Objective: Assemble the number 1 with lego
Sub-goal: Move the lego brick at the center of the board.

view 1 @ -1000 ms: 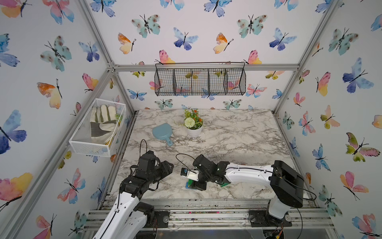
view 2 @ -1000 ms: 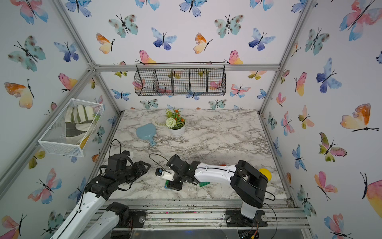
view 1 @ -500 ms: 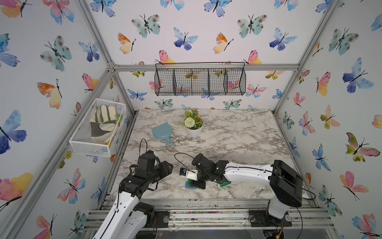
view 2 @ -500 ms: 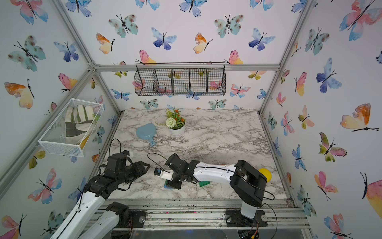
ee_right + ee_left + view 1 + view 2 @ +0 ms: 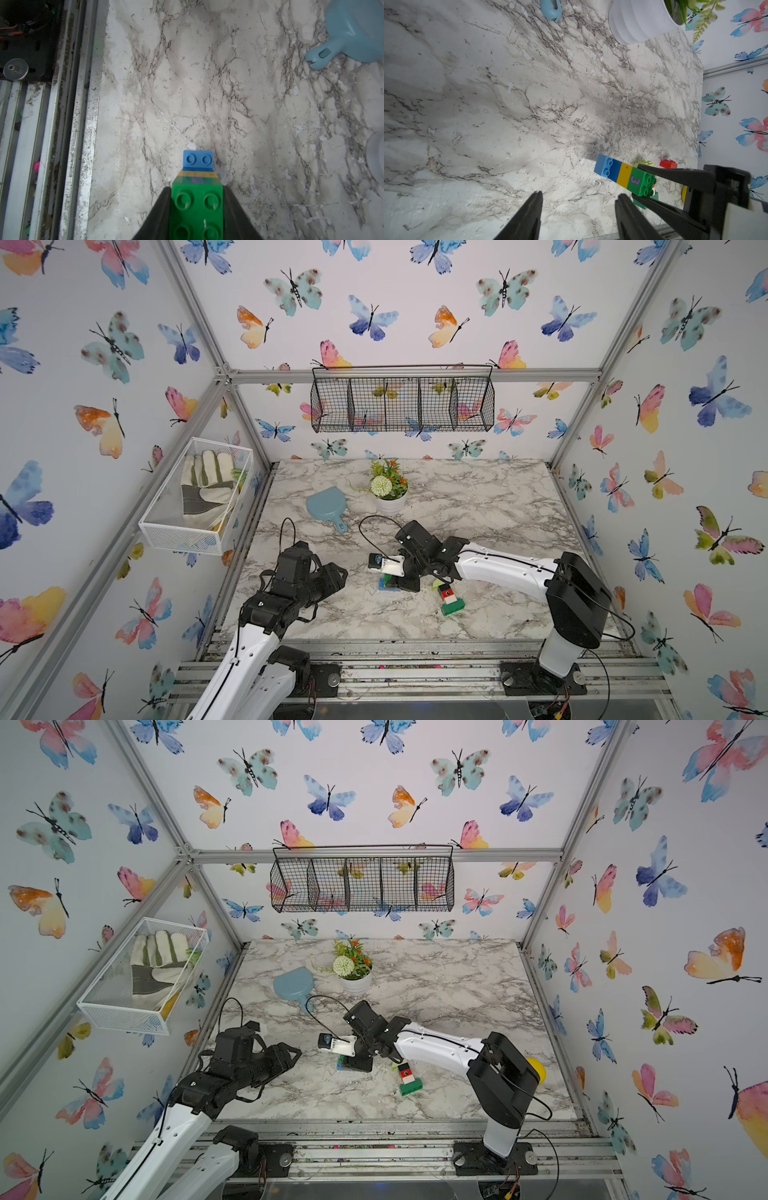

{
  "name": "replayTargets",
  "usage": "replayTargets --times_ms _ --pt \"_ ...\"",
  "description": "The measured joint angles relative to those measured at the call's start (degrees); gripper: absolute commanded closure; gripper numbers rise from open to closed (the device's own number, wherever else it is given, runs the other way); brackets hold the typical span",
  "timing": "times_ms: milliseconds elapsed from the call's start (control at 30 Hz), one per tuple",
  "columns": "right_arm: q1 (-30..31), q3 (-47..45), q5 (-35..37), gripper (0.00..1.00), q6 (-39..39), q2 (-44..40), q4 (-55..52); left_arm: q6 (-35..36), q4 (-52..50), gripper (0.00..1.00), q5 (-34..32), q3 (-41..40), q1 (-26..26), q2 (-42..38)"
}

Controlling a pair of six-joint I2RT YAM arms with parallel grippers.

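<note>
The right gripper (image 5: 197, 188) is pointing down at the table (image 5: 478, 506) near its front edge. Its jaws are pressing on two opposite sides of a green brick (image 5: 197, 209), the top piece of a small stack (image 5: 613, 173). Under the green brick a yellow brick (image 5: 625, 176) is sitting, and under that a longer blue brick (image 5: 198, 159) is forming the base, with one end sticking out and two studs showing. The side of the green brick is carrying a purple "3". Whether the base is touching the table cannot be told. Just beside the stack, toward the right arm's base, a second build (image 5: 448, 598) is sitting on the table. It is made of lime, black, red-and-white and long green pieces joined in a line, and whether it is standing or lying cannot be told. In the left wrist view a red brick (image 5: 668, 164) is showing just past a finger of the right gripper. The left gripper (image 5: 578, 199) is hovering over bare table to the left of the stack — near it but apart — with its jaws standing wide and nothing between them. Farther back, a blue scoop (image 5: 326, 502) and a white pot (image 5: 390, 506) of flowers are resting on the table, well apart from the bricks. In a top view a yellow jar lid (image 5: 537, 1068) is peeking out from behind the right arm.
</note>
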Motion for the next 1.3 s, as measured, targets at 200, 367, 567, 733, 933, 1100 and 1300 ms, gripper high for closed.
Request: replayTargets --times_ms 200,367,567,733,933,1100,1300 --pt "-0.8 1.5 -1.7 0.58 -2.6 4.4 -1.7 0.3 0.2 0.39 0.0 0.0 0.0 0.0" --pt "-0.9 2.6 -2.7 0.43 -3.1 6.5 -3.1 0.5 0.4 0.39 -0.1 0.0 0.0 0.0" --pt "-1.2 4.1 -3.1 0.32 -2.7 5.9 -3.6 1.0 0.8 0.39 -0.1 0.0 0.1 0.2" --pt "-3.0 2.0 -2.7 0.30 2.8 -0.7 -3.0 1.4 1.6 0.39 -0.1 0.0 0.3 1.2" --pt "-6.3 -7.8 7.7 0.32 20.5 -15.4 0.2 1.8 3.3 0.39 0.0 0.0 0.7 2.0" --pt "-15.6 -11.1 17.5 0.34 34.9 -19.0 -4.7 1.9 5.3 0.39 0.1 -0.5 0.9 2.4" --pt "-33.7 -12.4 23.3 0.32 46.7 -18.3 -10.6 2.2 5.6 0.39 0.6 -0.6 1.2 3.1"
